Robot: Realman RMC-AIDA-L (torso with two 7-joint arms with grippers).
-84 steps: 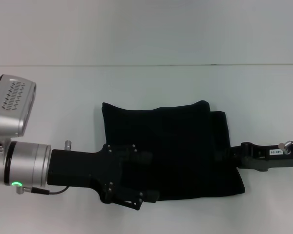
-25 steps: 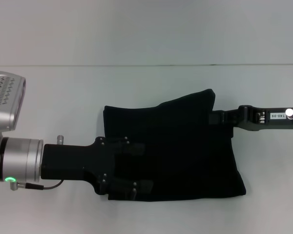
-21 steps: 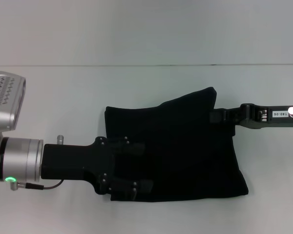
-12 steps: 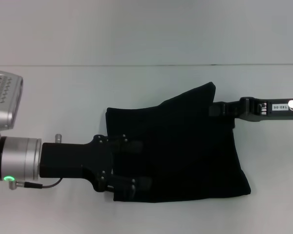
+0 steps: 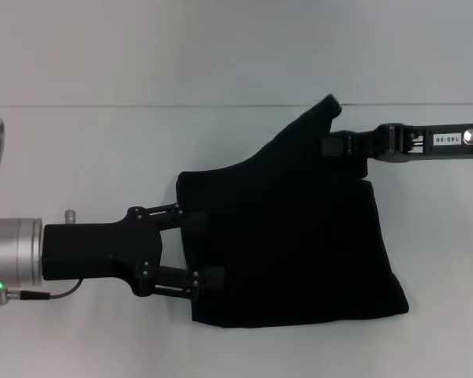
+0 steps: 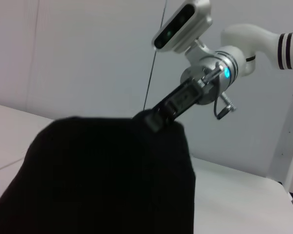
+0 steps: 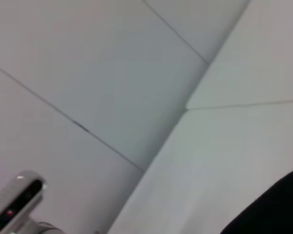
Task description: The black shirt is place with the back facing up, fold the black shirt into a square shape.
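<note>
A: Where is the shirt (image 5: 292, 236)?

B: Folded, on the white bench (image 5: 102, 157), between the two grippers. Its far right corner is lifted into a peak, and the rest slopes from there to the near edge.

A: What holds that peak?

B: The right gripper (image 5: 335, 146). In the head view it reaches in from the right, level, with its tip clamped on the raised corner. The cloth hangs directly below and to the left of it.

A: And the left gripper (image 5: 197, 252)?

B: It comes in from the left, at the shirt's left edge. Its two fingers (image 5: 195, 223) are spread apart, one at the edge and the other just nearer the robot, also at the edge. I see no cloth pinched between them.

A: Does the left wrist view add anything?

B: Yes. It shows the shirt (image 6: 102, 180) as a dark mound up close, with the right gripper (image 6: 154, 119) biting its top fold, and the right arm (image 6: 244, 44) with its wrist camera against the wall behind. The head view hides that height.

A: The right wrist view?

B: Mostly wall and bench (image 7: 224, 161), with only a corner of the shirt (image 7: 273, 207).
</note>
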